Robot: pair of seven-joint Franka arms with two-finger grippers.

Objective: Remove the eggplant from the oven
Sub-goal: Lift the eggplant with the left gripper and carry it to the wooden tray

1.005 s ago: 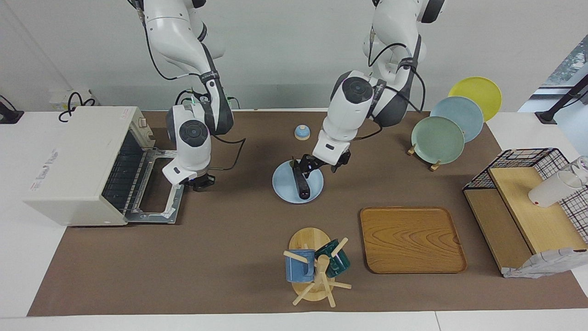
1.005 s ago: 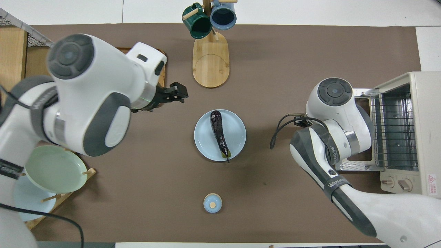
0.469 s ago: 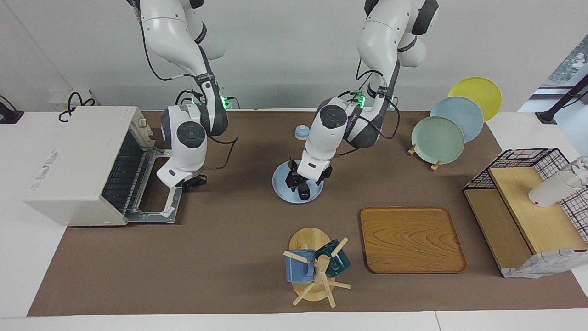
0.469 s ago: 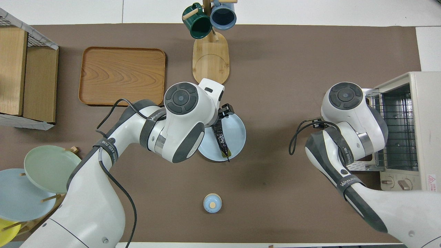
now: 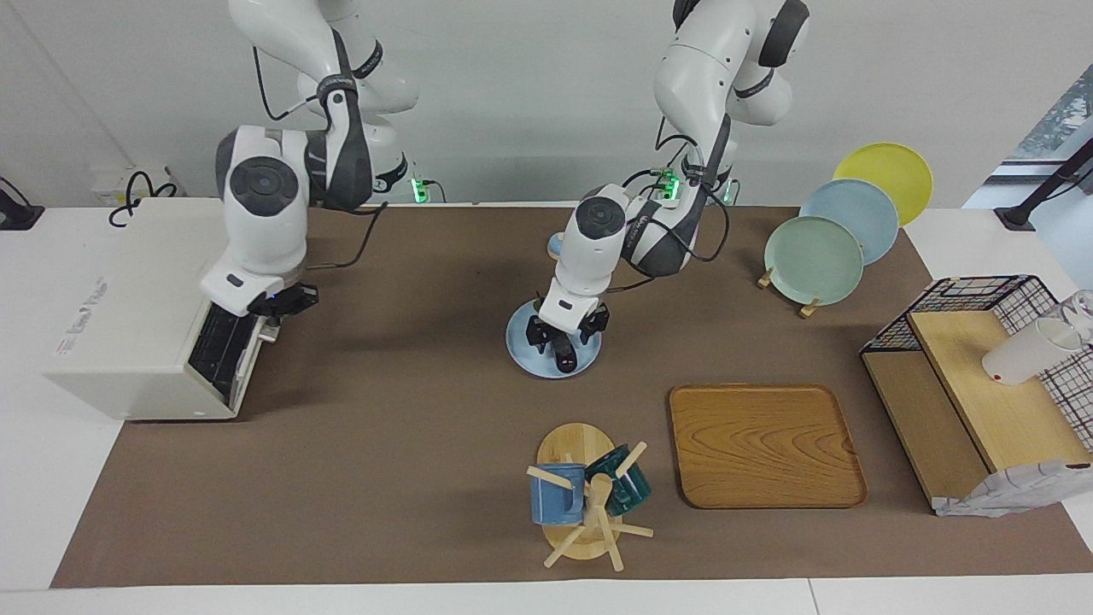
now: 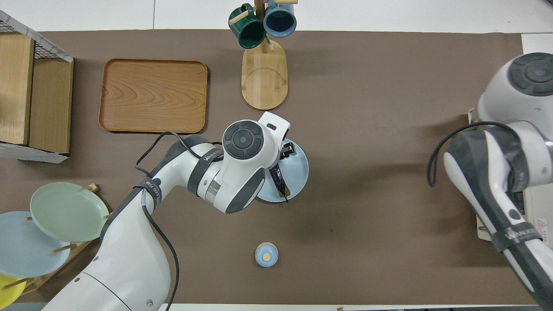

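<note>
We find the eggplant (image 5: 559,348) already out of the oven (image 5: 141,312), lying on a pale blue plate (image 5: 523,348) in the middle of the surface. Our left pincer (image 5: 564,329) sits low over the plate, right at the eggplant; its fingers are still wide open, not yet pinching the eggplant. Our right pincer (image 5: 277,303) is at the top edge of the oven's nearly shut door; its fingers we cannot read. We judge the eggplant light, fairly firm and glossy, so likely slippery. We would grasp it across the thicker middle, not the tapering stem end (image 6: 284,194).
</note>
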